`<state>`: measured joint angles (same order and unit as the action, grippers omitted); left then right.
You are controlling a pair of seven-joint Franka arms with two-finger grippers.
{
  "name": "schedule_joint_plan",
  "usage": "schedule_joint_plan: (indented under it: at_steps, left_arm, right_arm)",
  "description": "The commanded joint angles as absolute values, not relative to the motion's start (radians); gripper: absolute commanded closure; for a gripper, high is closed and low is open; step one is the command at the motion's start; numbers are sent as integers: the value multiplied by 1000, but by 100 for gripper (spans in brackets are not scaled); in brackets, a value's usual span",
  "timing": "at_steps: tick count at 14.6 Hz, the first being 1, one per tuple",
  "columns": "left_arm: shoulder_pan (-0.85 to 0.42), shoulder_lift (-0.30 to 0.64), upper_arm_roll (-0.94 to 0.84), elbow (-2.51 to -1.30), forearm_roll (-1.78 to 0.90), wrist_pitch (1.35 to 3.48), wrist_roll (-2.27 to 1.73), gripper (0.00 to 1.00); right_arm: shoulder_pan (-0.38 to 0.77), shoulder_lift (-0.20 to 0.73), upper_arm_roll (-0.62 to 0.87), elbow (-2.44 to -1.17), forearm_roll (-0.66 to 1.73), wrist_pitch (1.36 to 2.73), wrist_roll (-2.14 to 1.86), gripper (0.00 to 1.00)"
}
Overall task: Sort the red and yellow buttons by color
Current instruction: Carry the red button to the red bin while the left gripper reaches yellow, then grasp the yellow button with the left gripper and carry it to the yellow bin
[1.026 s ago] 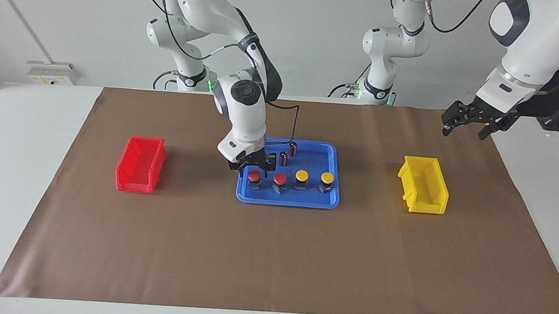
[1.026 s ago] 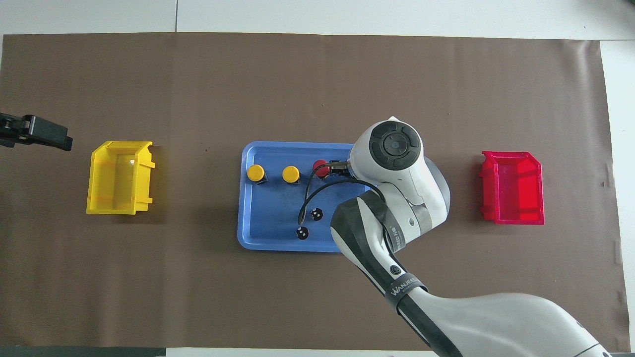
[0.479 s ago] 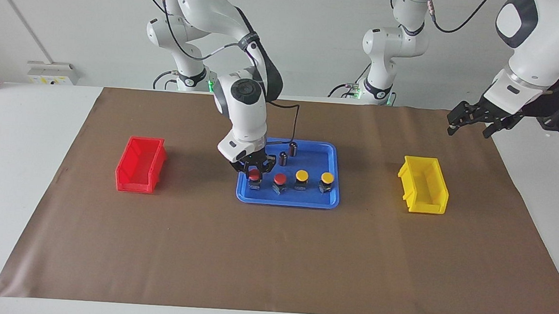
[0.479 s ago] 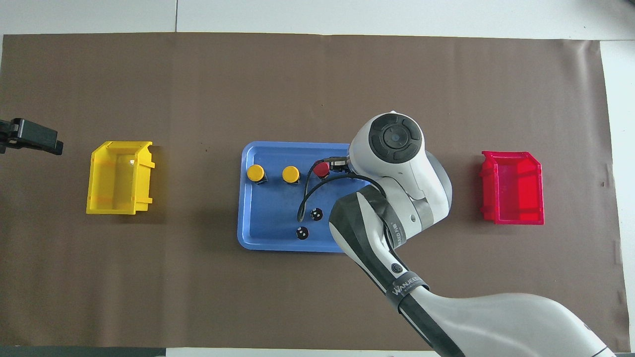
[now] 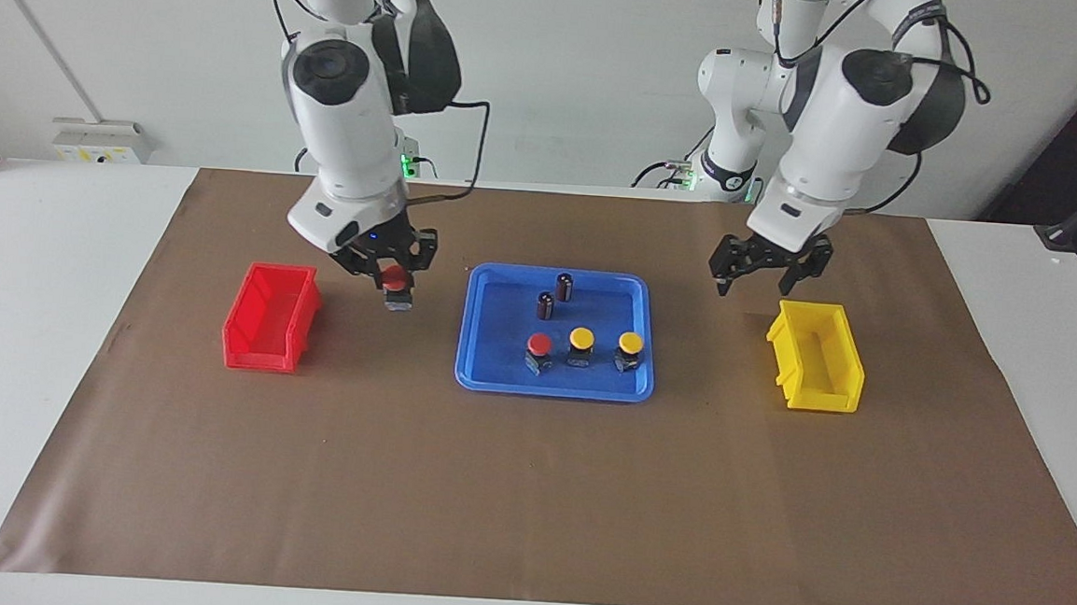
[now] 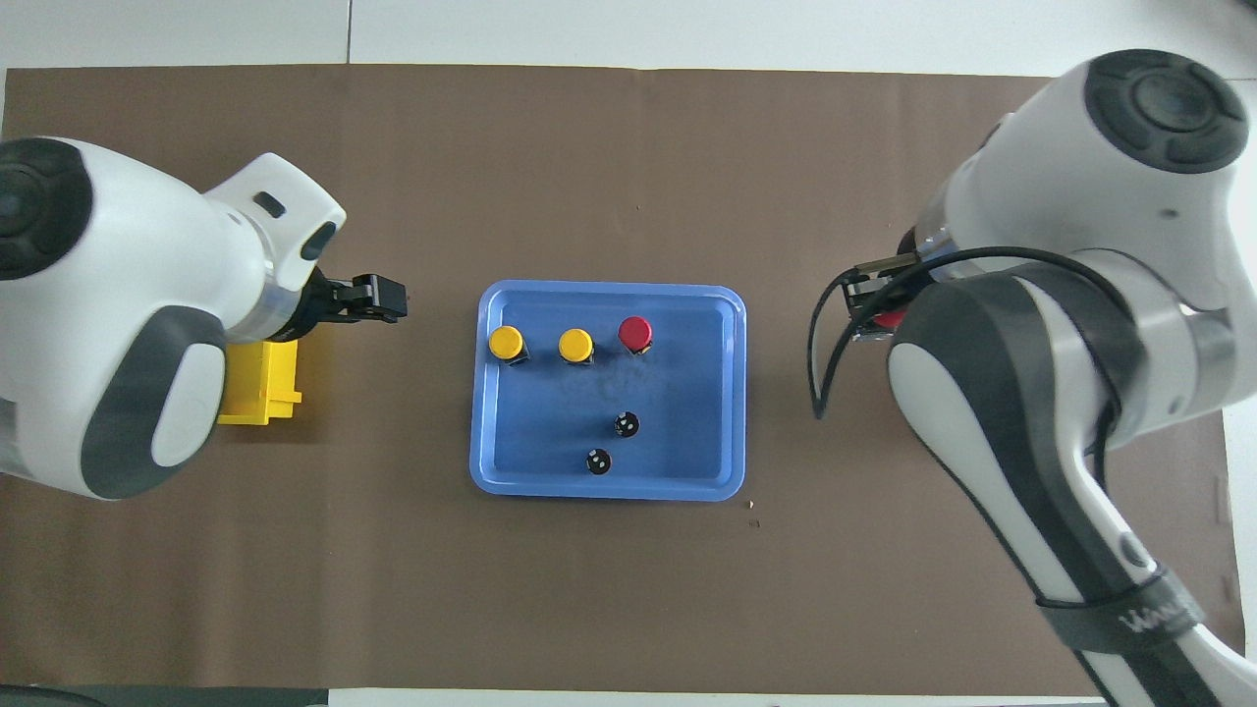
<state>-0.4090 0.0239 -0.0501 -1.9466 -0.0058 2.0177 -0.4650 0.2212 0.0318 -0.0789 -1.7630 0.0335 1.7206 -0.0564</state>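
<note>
Lifted off the blue tray (image 5: 552, 385), one red button (image 5: 397, 281) pinched in the right gripper (image 5: 394, 278) over brown paper (image 5: 526, 498) between tray and red bin (image 5: 268, 318), left gripper (image 5: 769, 267) swung in, jaws spread, by the yellow bin (image 5: 818, 357), remaining red button (image 5: 539, 345), two yellow buttons (image 5: 581, 339) and two dark cylinders (image 5: 564, 286) on the tray, white wall (image 5: 591, 53).

White table (image 5: 56, 245): brown mat (image 5: 527, 489) covers it. On mat: blue tray (image 5: 487, 374) at centre, red bin (image 5: 271, 316) toward right arm's end, yellow bin (image 5: 816, 357) toward left arm's end.

The right end effector (image 5: 389, 270) hangs raised from a bent wrist, fingers clamped on a red button (image 5: 397, 282), while the left end effector (image 5: 770, 268) hovers raised, fingers spread, pointing down.
</note>
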Motion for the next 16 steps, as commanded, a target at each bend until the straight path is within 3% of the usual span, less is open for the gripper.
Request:
schedule_joint_plan:
  at_steps: [1, 4, 8, 9, 10, 11, 16]
  left_arm:
    - [-494, 115, -31, -1986, -12, 2147, -576, 5]
    - [-512, 185, -32, -1990, -12, 2241, -603, 8]
    - [-528, 225, -31, -2005, -12, 2309, -624, 11]
    - [-531, 225, -31, -2005, -12, 2309, -632, 26]
    - [-531, 225, -31, -2003, -12, 2295, -658, 91]
    - [-532, 225, -32, -2005, -12, 2293, -669, 99]
    - [-546, 224, -28, -1932, -14, 2179, -718, 99]
  right_arm:
    - [59, -72, -66, -1978, 54, 1826, -280, 77]
    - [-27, -138, -66, -2161, 52, 2015, -437, 77]
    - [-52, -166, -67, -2270, 51, 2118, -466, 77]
    - [-58, -166, -67, -2295, 52, 2143, -468, 76]
    - [-63, -169, -67, -2325, 51, 2184, -483, 76]
    - [-64, -176, -67, -2348, 51, 2206, -500, 76]
    - [-81, -157, -67, -2416, 51, 2314, -505, 74]
